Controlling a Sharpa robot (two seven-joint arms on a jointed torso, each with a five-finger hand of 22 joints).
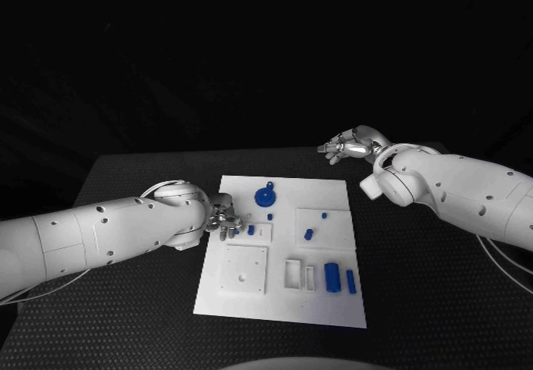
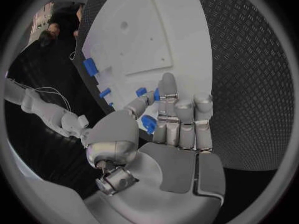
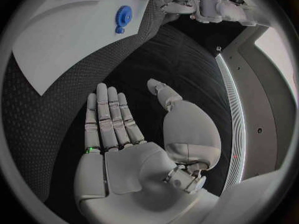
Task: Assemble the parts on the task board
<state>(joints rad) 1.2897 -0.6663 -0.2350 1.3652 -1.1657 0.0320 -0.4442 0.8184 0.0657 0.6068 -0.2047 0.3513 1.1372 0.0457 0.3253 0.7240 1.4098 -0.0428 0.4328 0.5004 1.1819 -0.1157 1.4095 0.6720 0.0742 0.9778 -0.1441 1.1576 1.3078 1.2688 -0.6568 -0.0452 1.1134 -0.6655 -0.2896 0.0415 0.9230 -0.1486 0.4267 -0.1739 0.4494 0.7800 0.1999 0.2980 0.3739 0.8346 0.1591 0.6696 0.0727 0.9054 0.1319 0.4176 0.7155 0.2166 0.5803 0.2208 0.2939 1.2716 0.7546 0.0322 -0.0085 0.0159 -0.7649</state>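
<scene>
A: Where's the task board [image 1: 250,289]?
B: Mid-table [image 1: 133,308], blue parts [image 1: 332,276] lying on it.
A: The hands?
B: Left hand [image 2: 171,127] at the board's left edge, pinching a small blue part [image 2: 148,124]. Right hand [image 3: 134,134] flat, released, holding nothing, beyond the board's far right corner

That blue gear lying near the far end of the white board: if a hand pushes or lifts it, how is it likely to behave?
The blue gear looks like stiff moulded plastic, so it probably won't flex. It seems small and thin, likely light, and may skid on the smooth task board when nudged. Lying flat it shouldn't tip; stood on edge, its round toothed rim could let it roll.
</scene>
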